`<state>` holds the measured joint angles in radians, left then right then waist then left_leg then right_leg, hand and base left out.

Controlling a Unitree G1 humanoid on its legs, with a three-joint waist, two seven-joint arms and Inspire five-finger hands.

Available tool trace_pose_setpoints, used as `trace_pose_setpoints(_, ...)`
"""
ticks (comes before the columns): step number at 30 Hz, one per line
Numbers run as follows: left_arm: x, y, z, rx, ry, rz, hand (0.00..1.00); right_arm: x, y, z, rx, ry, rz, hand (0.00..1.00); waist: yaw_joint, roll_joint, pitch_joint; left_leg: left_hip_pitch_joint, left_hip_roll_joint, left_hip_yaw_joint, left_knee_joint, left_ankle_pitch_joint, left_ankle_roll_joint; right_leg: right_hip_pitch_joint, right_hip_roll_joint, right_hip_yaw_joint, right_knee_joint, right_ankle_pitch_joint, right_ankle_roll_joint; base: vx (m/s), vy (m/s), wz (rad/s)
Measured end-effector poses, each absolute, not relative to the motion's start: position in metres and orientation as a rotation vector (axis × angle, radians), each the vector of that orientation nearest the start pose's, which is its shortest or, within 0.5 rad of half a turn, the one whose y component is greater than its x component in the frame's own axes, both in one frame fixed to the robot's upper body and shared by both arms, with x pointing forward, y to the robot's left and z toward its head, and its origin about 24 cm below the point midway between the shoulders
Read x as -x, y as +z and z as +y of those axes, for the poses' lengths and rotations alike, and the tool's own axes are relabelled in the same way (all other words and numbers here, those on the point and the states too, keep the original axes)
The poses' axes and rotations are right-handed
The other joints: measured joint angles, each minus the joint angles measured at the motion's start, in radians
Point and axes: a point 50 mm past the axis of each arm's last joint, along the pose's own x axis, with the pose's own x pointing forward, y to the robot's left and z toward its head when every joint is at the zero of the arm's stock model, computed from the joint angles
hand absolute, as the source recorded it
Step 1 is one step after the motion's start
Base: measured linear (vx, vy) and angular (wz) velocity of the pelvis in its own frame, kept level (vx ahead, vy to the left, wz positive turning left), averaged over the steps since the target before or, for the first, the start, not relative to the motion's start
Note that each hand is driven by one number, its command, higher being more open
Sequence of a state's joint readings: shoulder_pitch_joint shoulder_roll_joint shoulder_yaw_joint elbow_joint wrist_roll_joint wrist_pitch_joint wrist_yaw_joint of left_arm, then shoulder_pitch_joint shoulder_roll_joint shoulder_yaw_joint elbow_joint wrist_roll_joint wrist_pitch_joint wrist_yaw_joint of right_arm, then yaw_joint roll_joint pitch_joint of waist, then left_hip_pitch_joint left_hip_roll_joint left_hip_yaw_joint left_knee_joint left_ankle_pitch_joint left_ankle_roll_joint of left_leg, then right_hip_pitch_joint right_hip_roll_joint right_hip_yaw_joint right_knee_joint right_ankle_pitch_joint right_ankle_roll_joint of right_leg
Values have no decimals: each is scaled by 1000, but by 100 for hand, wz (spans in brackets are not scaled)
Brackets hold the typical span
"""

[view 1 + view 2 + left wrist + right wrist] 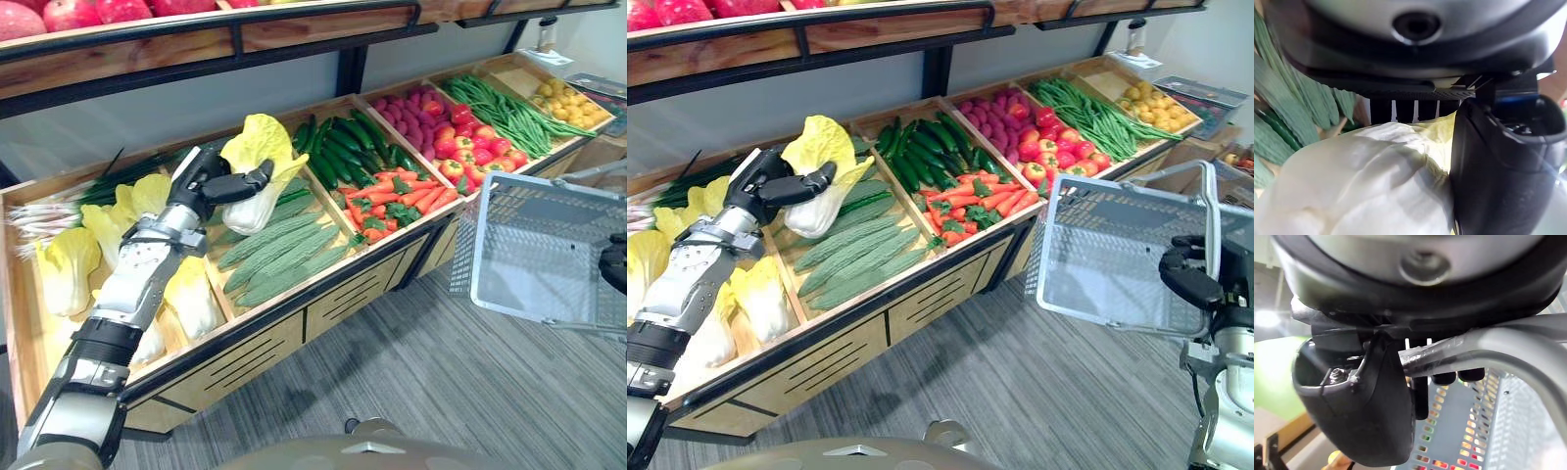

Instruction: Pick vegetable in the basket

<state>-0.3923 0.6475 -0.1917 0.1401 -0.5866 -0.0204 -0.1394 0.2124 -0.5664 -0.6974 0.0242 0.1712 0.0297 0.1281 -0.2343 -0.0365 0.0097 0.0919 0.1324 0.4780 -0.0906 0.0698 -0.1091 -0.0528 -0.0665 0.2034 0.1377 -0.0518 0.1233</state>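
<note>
My left hand [208, 181] is shut on a napa cabbage [257, 174], pale white at the base with yellow-green leaves, held just above the bitter gourd bin. The left wrist view has the cabbage [1361, 181] pressed between the thumb [1498, 171] and the fingers. My right hand [1187, 274] is curled round the handle of a grey wire shopping basket [1117, 250], which hangs empty at the right of the stand. In the right wrist view, the fingers [1444, 377] wrap the handle [1498, 350].
A wooden produce stand [265, 333] holds bins of cabbages [69, 269], bitter gourds [274, 255], cucumbers [343, 147], carrots [397, 201], tomatoes [470, 142] and green beans [505, 113]. An upper shelf [196, 34] with red fruit overhangs the back. Grey floor lies in front.
</note>
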Motion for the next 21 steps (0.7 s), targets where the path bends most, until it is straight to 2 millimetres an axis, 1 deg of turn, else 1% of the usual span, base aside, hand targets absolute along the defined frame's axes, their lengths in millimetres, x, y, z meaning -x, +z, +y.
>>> trace_pose_setpoints(2, -316, 139, 196, -102, -353, -179, 0, -163, 123, -396, 449, -533, 22, 0, -2, 5, -3, 0, 0, 5, 0, -4, 3, -3, 2, 6, -2, -1, 1, -52, -24, -13)
trace_pose_setpoints(4, -315, 134, 179, -111, -433, -166, 0, -171, 133, -394, 481, -472, 9, 0, 3, 19, -13, -1, 0, 24, 0, -3, 3, -15, 4, 25, -8, -1, 11, -38, -19, -23)
trace_pose_setpoints(6, -314, 129, 168, -120, -482, -149, 0, -177, 137, -391, 501, -418, 2, 0, 3, 23, -15, 1, 1, 36, 0, 0, -2, -15, 6, 36, -17, 5, 15, -7, -7, -19)
trace_pose_setpoints(7, -314, 129, 163, -126, -509, -146, 0, -182, 138, -387, 494, -381, -3, 0, 2, 29, -19, 3, 2, 44, 0, 0, -2, -16, 8, 46, -21, 14, 12, 6, -3, -20)
trace_pose_setpoints(11, -319, 137, 147, -117, -554, -177, 0, -197, 134, -372, 472, -282, -9, 0, 4, 21, -19, 4, 4, 73, 2, -2, -2, -18, 11, 74, -46, 44, 17, 4, -1, -23)
trace_pose_setpoints(14, -323, 148, 136, -130, -588, -216, 0, -211, 131, -355, 471, -183, -15, 0, 9, 14, -19, 9, 4, 105, 4, -8, -4, -27, 14, 106, -55, 54, 22, 1, 0, -29)
trace_pose_setpoints(16, -324, 155, 131, -127, -599, -256, 0, -225, 130, -335, 478, -85, -29, 0, 13, 13, -19, 22, 8, 141, 5, -18, -8, -32, 19, 138, -57, 57, 26, 8, -12, -43)
trace_pose_setpoints(19, -325, 163, 123, -109, -617, -298, 0, -235, 131, -319, 487, -2, -44, 0, 17, 12, -19, 32, 5, 170, 5, -27, -11, -34, 19, 166, -68, 61, 32, 18, -13, -35)
trace_pose_setpoints(21, -325, 169, 120, -108, -626, -331, 0, -242, 132, -306, 491, 53, -63, 0, 20, 10, -18, 33, 10, 195, 34, -50, -15, -34, 20, 193, -75, 67, 39, 41, -13, -39)
